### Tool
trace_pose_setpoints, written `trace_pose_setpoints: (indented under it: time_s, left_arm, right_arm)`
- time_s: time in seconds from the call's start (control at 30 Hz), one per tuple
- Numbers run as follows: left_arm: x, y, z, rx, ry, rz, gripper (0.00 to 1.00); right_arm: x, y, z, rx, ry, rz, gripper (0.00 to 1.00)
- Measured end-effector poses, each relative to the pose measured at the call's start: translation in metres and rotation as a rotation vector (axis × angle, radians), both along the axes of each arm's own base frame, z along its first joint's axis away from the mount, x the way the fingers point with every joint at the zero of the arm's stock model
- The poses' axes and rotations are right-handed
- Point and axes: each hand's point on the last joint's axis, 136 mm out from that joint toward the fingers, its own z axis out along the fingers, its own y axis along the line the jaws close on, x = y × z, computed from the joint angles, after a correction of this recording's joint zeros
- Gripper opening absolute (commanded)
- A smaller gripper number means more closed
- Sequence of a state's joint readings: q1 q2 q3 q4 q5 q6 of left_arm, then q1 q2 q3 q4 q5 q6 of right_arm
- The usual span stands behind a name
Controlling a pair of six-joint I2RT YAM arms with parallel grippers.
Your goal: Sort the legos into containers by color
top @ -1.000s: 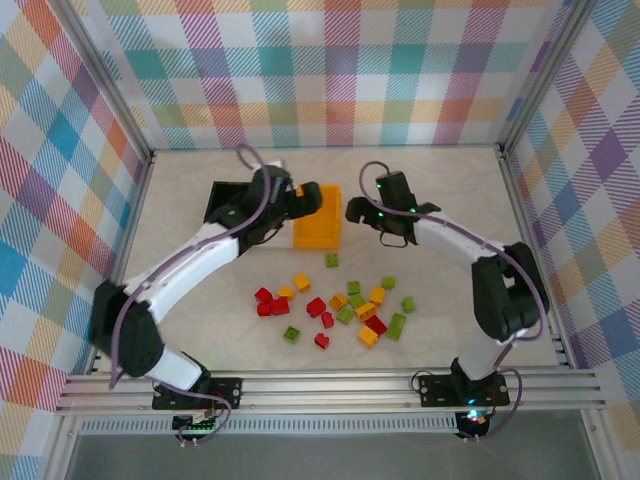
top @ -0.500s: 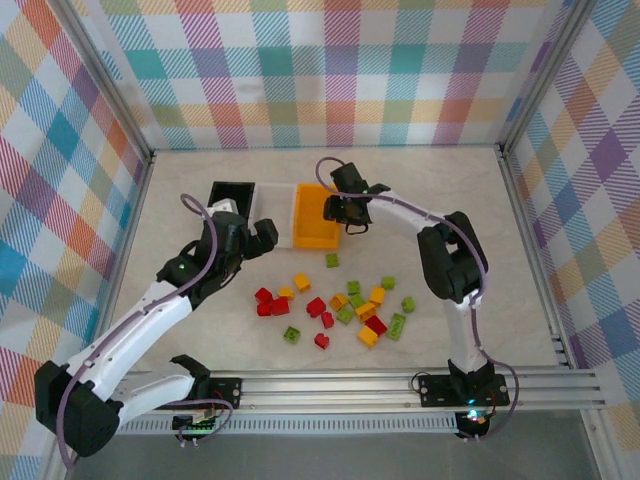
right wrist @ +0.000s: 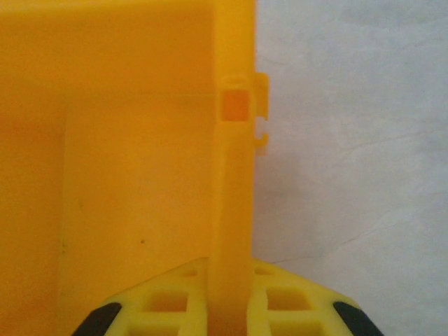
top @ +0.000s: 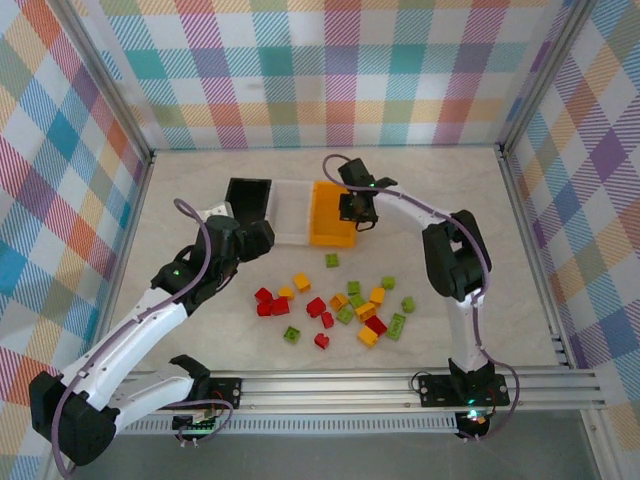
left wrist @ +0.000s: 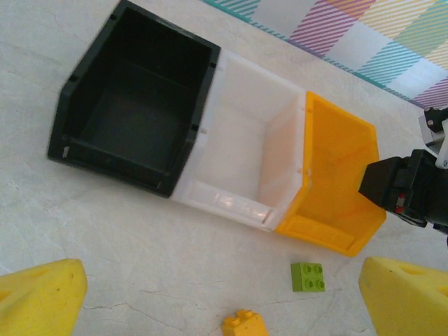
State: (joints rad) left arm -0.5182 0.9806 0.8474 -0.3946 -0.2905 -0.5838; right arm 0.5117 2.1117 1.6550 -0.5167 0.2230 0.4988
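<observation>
Legos lying scattered on arms' side of orange-yellow bin; left gripper gaping left of it, free; right gripper pinching its right wall.

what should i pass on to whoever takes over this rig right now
Grippers: the left gripper is open and empty, hovering over the table in front of the bins. The right gripper is shut on the right wall of the orange-yellow bin.
Bins: the black bin, white bin and orange-yellow bin stand in a row, all looking empty.
The legos lie loose on the table, nearer the arm bases.
Done: nothing sorted yet.
Left: every red, orange-yellow and green brick.
</observation>
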Motion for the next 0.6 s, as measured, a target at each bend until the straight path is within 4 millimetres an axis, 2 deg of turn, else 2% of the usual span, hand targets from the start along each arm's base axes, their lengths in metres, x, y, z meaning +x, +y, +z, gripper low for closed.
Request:
trace_pose_setpoints:
  time_s: [0.13,0.3,0.47,0.6]
  left_arm:
    - [-0.002,0.002,0.004,-0.008,-0.013,0.004,1.00]
    - [-0.006,0.005,-0.001,-0.008,-0.010,0.004,1.00]
    - [-0.007,0.004,-0.005,-0.009,0.000,0.000,1.00]
    - [-0.007,0.004,-0.005,-0.011,0.001,-0.001,1.00]
  right_arm:
    - [0.005,-0.029,0.000,-0.036,0.016,-0.006,0.00]
    - [0.006,-0.053,-0.002,-0.032,0.041,0.022,0.00]
    - [-0.012,-0.071,-0.002,-0.041,0.061,0.045,0.00]
    - [-0.027,-0.078,-0.003,-0.043,0.078,0.072,0.00]
